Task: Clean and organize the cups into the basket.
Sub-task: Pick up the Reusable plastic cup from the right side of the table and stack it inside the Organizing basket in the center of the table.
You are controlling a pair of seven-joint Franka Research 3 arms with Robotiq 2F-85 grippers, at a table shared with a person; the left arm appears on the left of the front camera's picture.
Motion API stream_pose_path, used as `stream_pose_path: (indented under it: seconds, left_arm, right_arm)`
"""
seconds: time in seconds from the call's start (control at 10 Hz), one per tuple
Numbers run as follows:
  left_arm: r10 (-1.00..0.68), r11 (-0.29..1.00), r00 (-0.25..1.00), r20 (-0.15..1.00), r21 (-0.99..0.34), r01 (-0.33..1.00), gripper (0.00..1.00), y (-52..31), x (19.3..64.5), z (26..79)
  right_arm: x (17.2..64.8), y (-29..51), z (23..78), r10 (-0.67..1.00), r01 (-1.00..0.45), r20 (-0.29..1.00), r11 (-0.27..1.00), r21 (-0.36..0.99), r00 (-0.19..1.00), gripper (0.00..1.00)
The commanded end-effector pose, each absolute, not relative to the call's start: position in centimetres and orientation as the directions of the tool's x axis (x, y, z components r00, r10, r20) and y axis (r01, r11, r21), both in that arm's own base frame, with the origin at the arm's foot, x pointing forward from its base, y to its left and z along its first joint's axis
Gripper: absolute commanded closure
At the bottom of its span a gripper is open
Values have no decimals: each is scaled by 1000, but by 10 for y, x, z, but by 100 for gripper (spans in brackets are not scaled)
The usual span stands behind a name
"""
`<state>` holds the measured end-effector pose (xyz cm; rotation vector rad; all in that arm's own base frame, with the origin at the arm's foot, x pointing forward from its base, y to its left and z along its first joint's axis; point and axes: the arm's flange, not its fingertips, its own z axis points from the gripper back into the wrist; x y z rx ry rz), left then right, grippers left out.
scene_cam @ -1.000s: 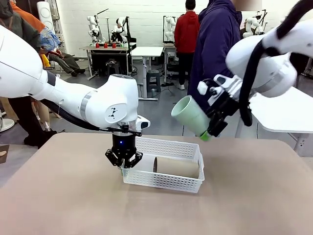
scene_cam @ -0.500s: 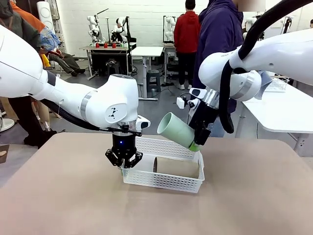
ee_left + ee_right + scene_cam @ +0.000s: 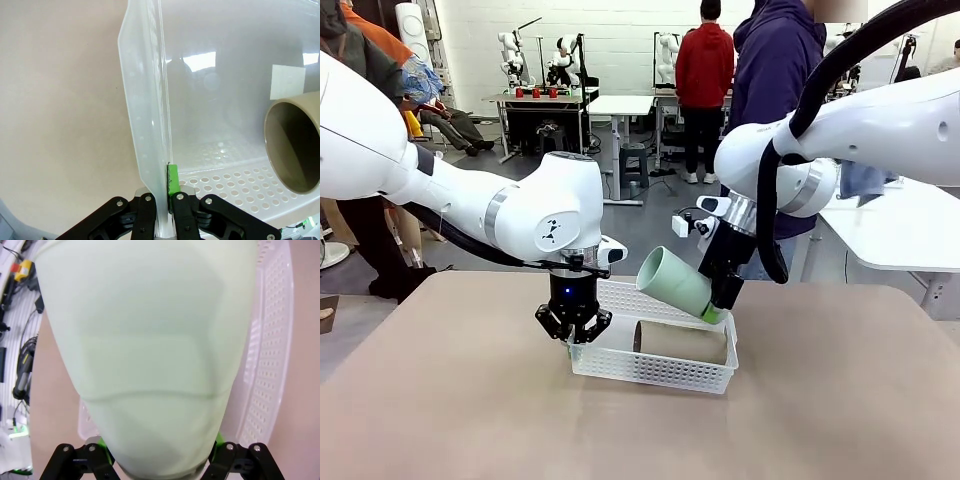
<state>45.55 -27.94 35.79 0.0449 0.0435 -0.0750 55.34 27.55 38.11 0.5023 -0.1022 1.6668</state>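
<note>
A white perforated basket [image 3: 652, 369] sits mid-table. My left gripper [image 3: 574, 338] is shut on its left end wall; in the left wrist view the wall [image 3: 145, 120] runs up between the closed fingers of that gripper [image 3: 162, 202]. One tan cup [image 3: 682, 341] lies on its side inside the basket, its open mouth [image 3: 295, 145] facing the left wall. My right gripper [image 3: 718, 298] is shut on the base end of a pale green cup [image 3: 675, 281], tilted with its mouth up and to the left, just above the basket's far rim. The right wrist view has this green cup [image 3: 150, 340] close up over the basket [image 3: 270, 365].
A person in a dark blue hooded top [image 3: 775, 80] stands at the far side of the table, behind my right arm. The tan tabletop [image 3: 840, 400] is bare to the right and in front of the basket. Another white table [image 3: 910, 230] stands at the right.
My right arm has carried the green cup left and down, from high at the right to just over the basket's far rim. The left gripper and basket have not moved.
</note>
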Motion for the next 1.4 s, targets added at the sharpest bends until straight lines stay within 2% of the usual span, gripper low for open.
stream_pose_path:
  seconds: [0.0,0.9,1.0,1.1,1.2,1.3]
  left_arm:
    - [-74,996,996,-46,43,76,100,-281,455,358]
    - [-74,996,996,-46,43,76,100,-281,455,358]
    - [-74,996,996,-46,43,76,100,-281,455,358]
    - [-74,996,996,-46,43,76,100,-281,455,358]
    - [-74,996,996,-46,43,76,100,-281,455,358]
    - [-74,996,996,-46,43,76,100,-281,455,358]
  right_arm:
    - [568,284,374,933,-952,355,-166,256,-67,23]
    - [592,294,322,935,-933,348,-180,310,-65,23]
    - [593,295,324,934,-933,352,-185,310,-68,16]
    - [591,295,324,932,-931,356,-189,313,-70,5]
    - [591,295,326,930,-931,359,-193,309,-73,0]
    - [590,293,330,928,-932,365,-194,306,-73,0]
